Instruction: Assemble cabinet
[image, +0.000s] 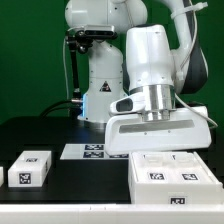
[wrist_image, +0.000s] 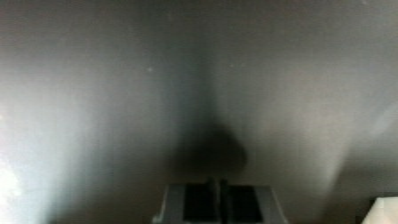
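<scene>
The cabinet body (image: 176, 172), a large white box with square tags on top, sits at the front of the exterior view's right. My gripper (image: 160, 138) hangs at a slight tilt right behind and above its back edge, and its fingertips are hidden there. In the wrist view the gripper (wrist_image: 217, 203) shows two dark fingers (wrist_image: 192, 203) pressed together with only a thin line between them and nothing held. A blurred, very close grey-white surface (wrist_image: 160, 90) fills that view. A smaller white tagged block (image: 30, 168) lies at the exterior view's left.
The marker board (image: 92, 150) lies flat on the black table between the small block and the cabinet body. The robot's white base (image: 100, 80) stands behind it. A green wall is at the back.
</scene>
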